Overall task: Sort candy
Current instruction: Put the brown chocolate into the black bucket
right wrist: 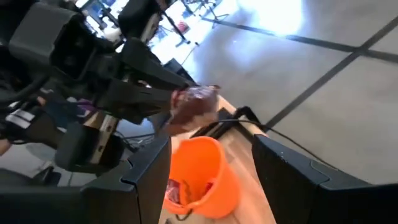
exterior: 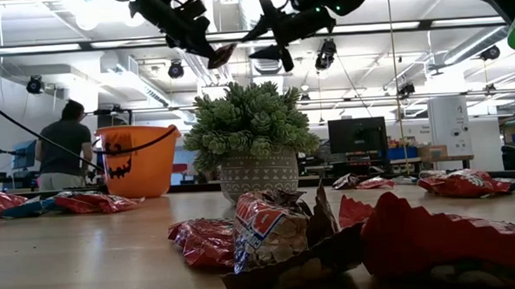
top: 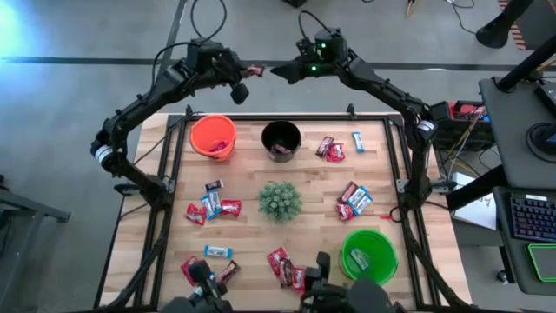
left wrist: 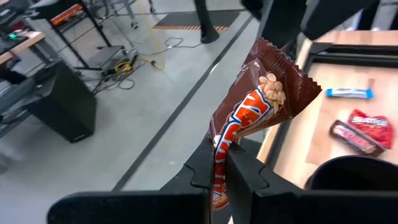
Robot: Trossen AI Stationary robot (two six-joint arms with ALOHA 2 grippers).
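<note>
The left gripper (top: 252, 71) is raised beyond the far edge of the light wooden table (top: 252, 235), its fingers clamped on a dark brown wrapped candy bar with orange and white lettering (left wrist: 249, 118). The bar projects forward from between the fingers toward the right gripper (top: 280, 71), which faces it at close range with its fingers spread apart and nothing between them. The two grippers are near each other but not touching. This appears to be a hand-over, although the views do not confirm it.

Below and just beside the left gripper stands the orange plastic bucket with a pumpkin face (top: 213, 136); it holds at least one red wrapper. Below the right gripper stands the black round bucket (top: 281, 139), with a dark wrapper inside. The bright green round bucket (top: 368, 254) is well away from both grippers, at the near side, and holds one light wrapper.

Sorting is at an early stage. Most of the small flat wrapped candies in red, light blue and brown (top: 213, 207) lie scattered on the table around the spiky green potted plant (top: 280, 201), in clusters on both sides. These remain to be picked and binned.
</note>
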